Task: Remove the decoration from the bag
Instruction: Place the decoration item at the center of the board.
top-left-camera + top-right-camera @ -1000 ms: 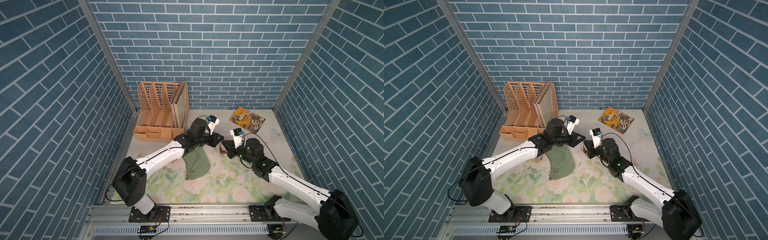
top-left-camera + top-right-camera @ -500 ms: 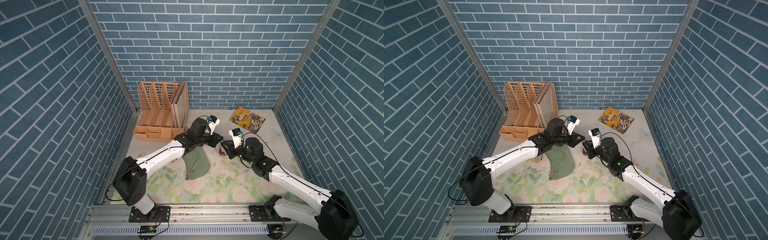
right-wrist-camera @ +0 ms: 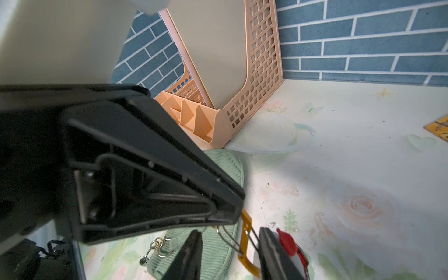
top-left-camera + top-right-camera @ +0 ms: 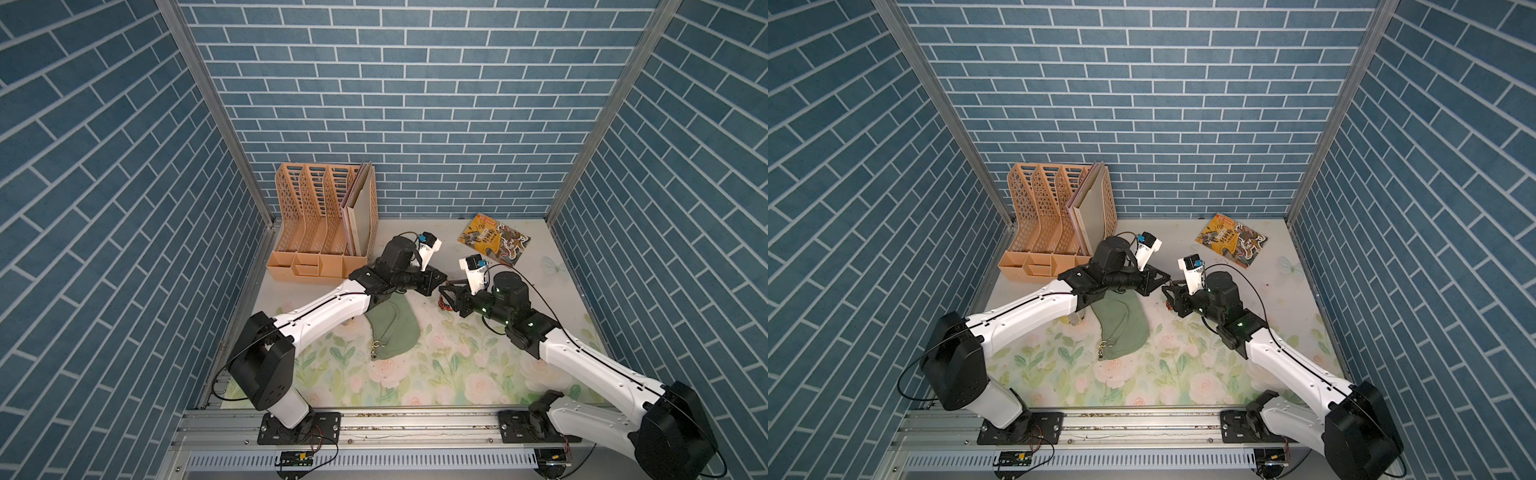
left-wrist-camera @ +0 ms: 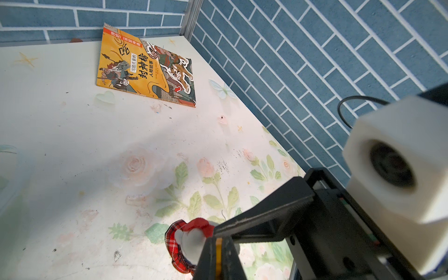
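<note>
Right wrist view: my left gripper [image 3: 238, 213] is pinched tight on the gold clasp [image 3: 247, 232], and my right gripper [image 3: 230, 252] has its jaws apart around that clasp, gripping nothing. The decoration [image 5: 188, 242] hangs from the clasp well above the table [image 5: 72, 145]; the bag [image 4: 392, 328] lies on the table under my left arm. Risks: the charm could swing away from my open right jaws, or the smooth clasp could slip from my left pinch.

Peach plastic file organizer [image 4: 320, 232] sits in the back corner against the blue brick-pattern walls [image 4: 415, 104] – a couple of flat folders [image 4: 1094, 216] stand in its end slot. An orange illustrated book [image 4: 493, 240] lies flat near the back wall, well apart from it, on the floral-print bench [image 4: 436, 365].
</note>
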`<action>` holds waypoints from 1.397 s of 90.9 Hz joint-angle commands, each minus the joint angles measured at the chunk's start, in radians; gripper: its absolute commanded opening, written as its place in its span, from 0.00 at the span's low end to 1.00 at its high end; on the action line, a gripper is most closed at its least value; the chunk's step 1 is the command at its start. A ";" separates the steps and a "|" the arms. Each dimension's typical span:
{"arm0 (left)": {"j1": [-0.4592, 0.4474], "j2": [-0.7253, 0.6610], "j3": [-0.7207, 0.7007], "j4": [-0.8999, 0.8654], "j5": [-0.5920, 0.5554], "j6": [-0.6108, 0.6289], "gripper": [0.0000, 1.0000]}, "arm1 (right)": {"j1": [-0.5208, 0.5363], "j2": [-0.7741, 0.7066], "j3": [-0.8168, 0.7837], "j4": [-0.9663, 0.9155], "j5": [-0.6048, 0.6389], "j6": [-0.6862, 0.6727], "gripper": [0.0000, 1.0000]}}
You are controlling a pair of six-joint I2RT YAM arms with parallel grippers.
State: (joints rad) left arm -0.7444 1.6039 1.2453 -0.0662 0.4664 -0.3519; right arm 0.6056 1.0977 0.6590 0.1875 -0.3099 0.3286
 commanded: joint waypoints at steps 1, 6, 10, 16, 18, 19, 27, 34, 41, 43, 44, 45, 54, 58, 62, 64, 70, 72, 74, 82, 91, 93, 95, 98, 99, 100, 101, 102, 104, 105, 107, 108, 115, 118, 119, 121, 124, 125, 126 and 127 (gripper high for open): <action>-0.004 0.024 0.006 -0.027 0.020 0.034 0.00 | -0.027 -0.024 0.025 0.073 -0.086 0.061 0.47; -0.004 0.026 0.008 -0.032 0.021 0.039 0.00 | -0.040 -0.019 0.022 0.089 -0.121 0.087 0.49; -0.004 0.029 0.011 -0.036 0.022 0.041 0.00 | -0.044 -0.016 0.025 0.099 -0.146 0.103 0.51; -0.004 0.038 0.016 -0.040 0.036 0.043 0.00 | -0.045 -0.010 0.027 0.108 -0.163 0.124 0.52; -0.005 0.040 0.017 -0.038 0.043 0.044 0.00 | -0.045 -0.007 0.026 0.115 -0.164 0.134 0.52; -0.005 0.041 0.018 -0.037 0.046 0.044 0.00 | -0.046 -0.007 0.025 0.118 -0.166 0.139 0.53; -0.012 0.050 0.023 -0.038 0.063 0.044 0.00 | -0.046 0.002 0.028 0.141 -0.171 0.181 0.54; -0.016 0.056 0.025 -0.038 0.078 0.045 0.00 | -0.046 0.008 0.036 0.158 -0.173 0.220 0.57; -0.018 0.058 0.022 -0.043 0.088 0.052 0.00 | -0.047 0.014 0.047 0.169 -0.178 0.249 0.59; -0.018 0.060 0.022 -0.047 0.089 0.055 0.00 | -0.047 0.016 0.052 0.170 -0.181 0.256 0.59; -0.019 0.060 0.023 -0.049 0.090 0.057 0.00 | -0.048 0.017 0.054 0.169 -0.182 0.259 0.60; -0.018 0.060 0.023 -0.050 0.090 0.058 0.00 | -0.048 0.018 0.056 0.166 -0.184 0.262 0.60; -0.018 0.070 0.035 -0.074 0.092 0.075 0.00 | -0.050 0.029 0.079 0.150 -0.206 0.285 0.63; -0.019 0.078 0.045 -0.089 0.090 0.082 0.00 | -0.051 0.033 0.089 0.143 -0.215 0.302 0.64; -0.019 0.089 0.056 -0.101 0.090 0.090 0.00 | -0.050 0.040 0.099 0.135 -0.222 0.327 0.65; -0.019 0.093 0.061 -0.105 0.092 0.091 0.00 | -0.050 0.044 0.103 0.131 -0.224 0.339 0.65; -0.019 0.103 0.071 -0.107 0.101 0.093 0.00 | -0.050 0.051 0.110 0.126 -0.227 0.381 0.66; -0.020 0.107 0.075 -0.108 0.104 0.093 0.00 | -0.050 0.051 0.110 0.126 -0.225 0.393 0.66; -0.021 0.109 0.079 -0.109 0.106 0.093 0.00 | -0.050 0.051 0.110 0.128 -0.225 0.404 0.67; -0.021 0.105 0.059 -0.089 0.123 0.091 0.00 | -0.050 0.043 0.103 0.115 -0.202 0.415 0.68; -0.022 0.114 0.055 -0.093 0.142 0.093 0.00 | -0.084 0.045 0.098 0.074 -0.171 0.398 0.69; -0.021 0.112 0.050 -0.093 0.147 0.095 0.00 | -0.097 0.043 0.097 0.070 -0.173 0.396 0.68; -0.021 0.109 0.044 -0.093 0.149 0.097 0.00 | -0.110 0.040 0.094 0.066 -0.174 0.395 0.68; -0.021 0.107 0.034 -0.095 0.151 0.103 0.00 | -0.131 0.036 0.091 0.059 -0.177 0.390 0.69; -0.022 0.105 0.032 -0.098 0.152 0.106 0.00 | -0.139 0.034 0.091 0.055 -0.180 0.388 0.69; -0.022 0.104 0.029 -0.100 0.152 0.109 0.00 | -0.146 0.033 0.091 0.052 -0.182 0.386 0.69; -0.022 0.104 0.027 -0.103 0.153 0.112 0.00 | -0.151 0.032 0.091 0.050 -0.184 0.384 0.69; -0.022 0.104 0.024 -0.106 0.154 0.116 0.00 | -0.160 0.030 0.091 0.048 -0.187 0.382 0.69; -0.021 0.105 0.020 -0.110 0.155 0.122 0.00 | -0.174 0.029 0.091 0.039 -0.191 0.376 0.69; -0.021 0.105 0.018 -0.112 0.156 0.126 0.00 | -0.179 0.027 0.091 0.036 -0.193 0.374 0.69; -0.021 0.106 0.014 -0.116 0.158 0.130 0.00 | -0.191 0.024 0.091 0.027 -0.195 0.371 0.70; -0.021 0.107 0.013 -0.118 0.159 0.135 0.00 | -0.197 0.023 0.090 0.025 -0.196 0.371 0.70; -0.021 0.115 0.008 -0.131 0.166 0.148 0.00 | -0.251 0.019 0.080 0.016 -0.209 0.374 0.71; -0.021 0.118 0.009 -0.138 0.173 0.154 0.00 | -0.268 0.018 0.075 0.012 -0.209 0.376 0.72; -0.021 0.120 0.010 -0.140 0.175 0.155 0.00 | -0.274 0.018 0.073 0.010 -0.209 0.377 0.72; -0.023 0.123 0.011 -0.144 0.176 0.159 0.00 | -0.284 0.017 0.069 0.008 -0.209 0.378 0.72; -0.026 0.127 0.013 -0.150 0.180 0.164 0.00 | -0.300 0.015 0.061 0.009 -0.209 0.381 0.73; -0.027 0.129 0.014 -0.152 0.183 0.167 0.00 | -0.303 0.016 0.058 0.008 -0.209 0.381 0.73; -0.030 0.131 0.015 -0.153 0.186 0.170 0.00 | -0.308 0.014 0.056 0.008 -0.208 0.382 0.73; -0.032 0.132 0.016 -0.156 0.189 0.173 0.00 | -0.313 0.013 0.052 0.008 -0.206 0.384 0.74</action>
State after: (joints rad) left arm -0.7616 1.7138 1.2671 -0.1726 0.6044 -0.2298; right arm 0.3267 1.1374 0.7170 0.1799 -0.5274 0.6922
